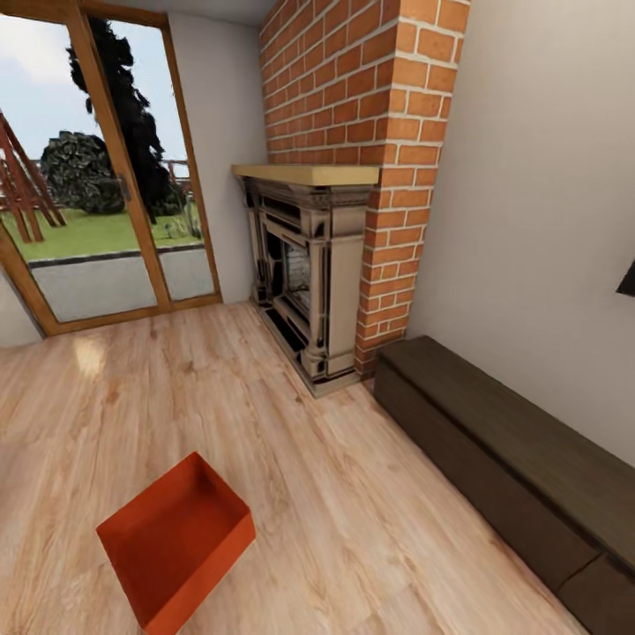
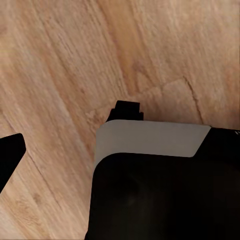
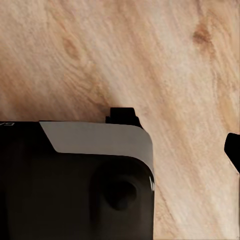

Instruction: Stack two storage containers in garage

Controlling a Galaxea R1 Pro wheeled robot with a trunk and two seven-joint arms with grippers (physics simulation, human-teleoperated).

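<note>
One orange-red storage container [image 1: 176,538] lies on the living room's light wood-plank floor [image 1: 353,494], low and left in the head view, turned at an angle, open side up and empty. The other container is out of view. In the left wrist view, a black fingertip [image 2: 10,155] stands far out at the frame's edge over bare planks. The right wrist view has a black fingertip [image 3: 233,149] at the opposite edge in the same way. Each one's far-out position means open jaws with nothing between them. A dark, grey-topped part of my own body [image 2: 155,190] hides each second finger.
A long low dark-wood bench [image 1: 511,459] runs along the right wall. A stone fireplace [image 1: 304,273] in a brick chimney [image 1: 353,106] stands at the back. Glass patio doors [image 1: 97,176] are at the back left. Open plank floor lies between the container and the bench.
</note>
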